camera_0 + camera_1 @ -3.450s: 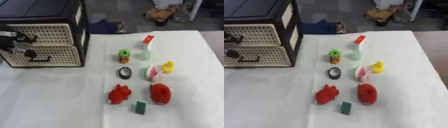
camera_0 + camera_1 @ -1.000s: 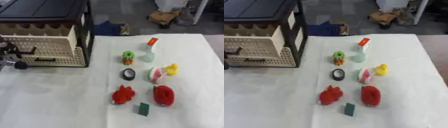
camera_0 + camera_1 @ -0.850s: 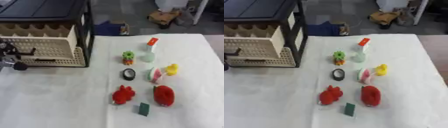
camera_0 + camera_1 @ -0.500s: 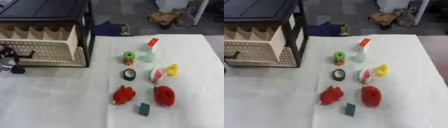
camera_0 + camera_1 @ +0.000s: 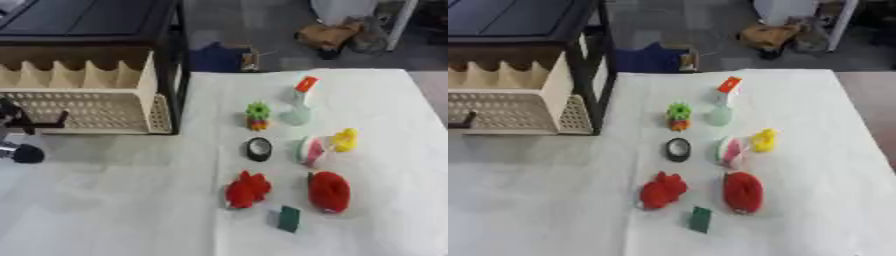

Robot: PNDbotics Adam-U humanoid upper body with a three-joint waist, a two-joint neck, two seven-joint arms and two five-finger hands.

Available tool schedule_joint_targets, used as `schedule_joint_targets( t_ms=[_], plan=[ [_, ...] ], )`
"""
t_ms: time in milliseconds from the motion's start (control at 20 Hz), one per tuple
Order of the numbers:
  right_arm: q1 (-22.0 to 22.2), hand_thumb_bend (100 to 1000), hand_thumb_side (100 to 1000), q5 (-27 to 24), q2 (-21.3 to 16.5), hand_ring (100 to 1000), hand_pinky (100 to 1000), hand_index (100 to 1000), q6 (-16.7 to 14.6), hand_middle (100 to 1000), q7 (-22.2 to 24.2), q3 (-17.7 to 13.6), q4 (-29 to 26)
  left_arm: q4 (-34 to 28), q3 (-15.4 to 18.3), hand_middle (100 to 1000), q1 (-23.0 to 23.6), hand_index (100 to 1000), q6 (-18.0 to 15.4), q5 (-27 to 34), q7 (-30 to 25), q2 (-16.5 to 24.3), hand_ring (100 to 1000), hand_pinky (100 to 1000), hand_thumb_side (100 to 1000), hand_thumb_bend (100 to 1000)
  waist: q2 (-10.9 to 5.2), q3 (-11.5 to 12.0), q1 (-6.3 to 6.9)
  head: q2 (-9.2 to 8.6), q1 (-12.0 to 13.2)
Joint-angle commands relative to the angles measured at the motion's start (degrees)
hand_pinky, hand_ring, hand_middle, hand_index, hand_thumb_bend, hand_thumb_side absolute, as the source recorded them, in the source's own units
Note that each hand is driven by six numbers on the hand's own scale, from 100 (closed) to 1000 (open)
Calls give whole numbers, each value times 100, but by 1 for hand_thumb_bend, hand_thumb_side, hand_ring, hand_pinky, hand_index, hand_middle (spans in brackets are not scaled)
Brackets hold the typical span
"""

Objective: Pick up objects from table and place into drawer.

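Note:
The beige perforated drawer (image 5: 96, 111) stands pulled out of the black cabinet (image 5: 87, 20), its divided inside showing. My left hand (image 5: 12, 119) is at the far left edge, curled on the drawer's black handle (image 5: 49, 124). On the white table lie a green gear toy (image 5: 257, 114), a white box with a red top, a pale green round piece, a black tape roll (image 5: 258, 149), a yellow duck (image 5: 344, 140), a pink and green piece (image 5: 311, 150), two red toys (image 5: 248, 189) (image 5: 329, 191) and a small green block (image 5: 288, 218). My right hand shows in no view.
The white tabletop (image 5: 122, 210) stretches in front of the drawer. Its far edge runs behind the white box, with a blue box (image 5: 219, 56) and clutter on the floor beyond. A black round part (image 5: 26, 154) of my left arm sits below the handle.
The drawer has slid out of the cabinet toward me, with my left hand moving back along with its handle. The toys have stayed in place.

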Motion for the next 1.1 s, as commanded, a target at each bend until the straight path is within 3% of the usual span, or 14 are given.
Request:
schedule_joint_targets(
  t_ms=[50, 800, 1100],
  plan=[
    [-50, 100, 1000, 0, -113, 627, 641, 802, 1, 583, -24, -64, -95, -267, 154, 100, 28, 800, 74, 106, 31, 328, 100, 100, 1000, 760, -123, 12, -4, -9, -18],
    [-84, 100, 1000, -6, -106, 627, 641, 802, -18, 583, -32, -60, -95, -601, 269, 100, 398, 798, 170, -25, 16, 529, 100, 100, 1000, 758, -124, 20, -42, -30, -24],
    [-86, 100, 1000, -6, -98, 628, 641, 802, -16, 584, -36, -64, -95, -657, 291, 100, 419, 903, 168, -45, 41, 524, 100, 100, 1000, 721, -135, 1, -56, -21, -29]
  ],
)
